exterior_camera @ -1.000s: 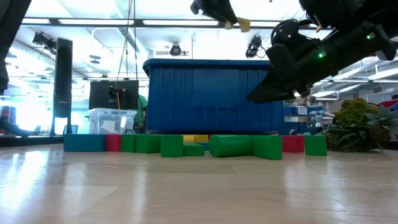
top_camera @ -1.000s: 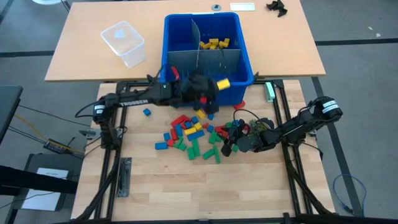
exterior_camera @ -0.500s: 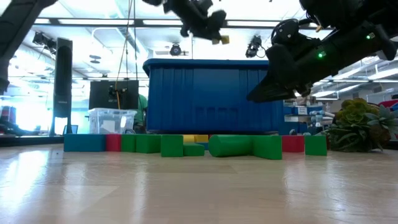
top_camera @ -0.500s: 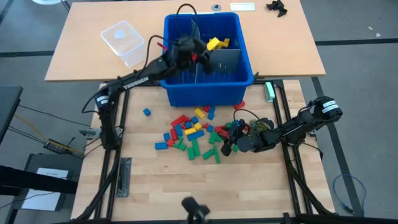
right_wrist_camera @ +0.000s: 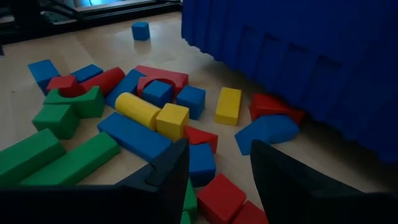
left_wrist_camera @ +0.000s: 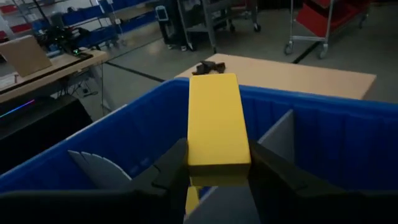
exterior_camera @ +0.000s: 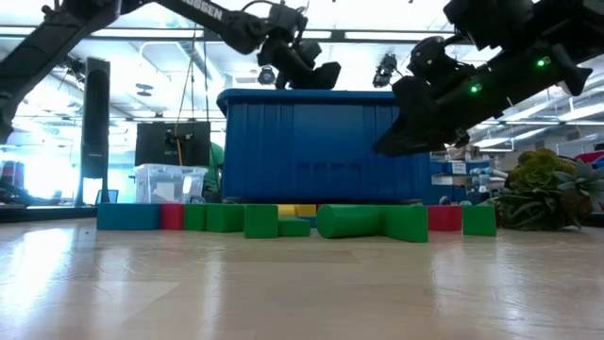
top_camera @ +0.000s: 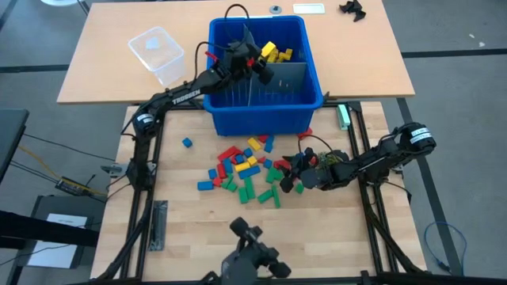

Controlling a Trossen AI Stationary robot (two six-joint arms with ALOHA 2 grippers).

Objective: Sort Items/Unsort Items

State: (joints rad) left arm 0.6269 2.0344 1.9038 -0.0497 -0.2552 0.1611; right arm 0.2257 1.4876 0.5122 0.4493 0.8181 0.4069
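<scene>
My left gripper (top_camera: 257, 63) is shut on a yellow block (left_wrist_camera: 214, 121) above the blue bin (top_camera: 261, 107), near the grey dividers (top_camera: 289, 75). Several yellow blocks (top_camera: 281, 55) lie in the bin's far right compartment. A pile of red, yellow, green and blue blocks (top_camera: 242, 170) lies on the table before the bin. At the pile's right end my right gripper (top_camera: 285, 180) hangs low and open, its fingers (right_wrist_camera: 165, 171) above the blocks and touching none of them. My left gripper pinches the yellow block between its two fingers by the long sides at its near end (left_wrist_camera: 214, 163). The fingers reach in almost level from the table's near left and lie along the block. The block juts forward past the fingertips, clear above the bin.
A clear plastic container (top_camera: 157, 54) stands on the far table, left of the bin. A single blue block (top_camera: 187, 142) lies apart, left of the pile. A dark device (top_camera: 253, 253) sits at the table's near edge.
My left gripper has carried the yellow block from above the bin's near wall toward the table's far edge and somewhat left. It has sunk a little, rolled its wrist, and now hangs over the bin's inside. The block stays in the hold.
</scene>
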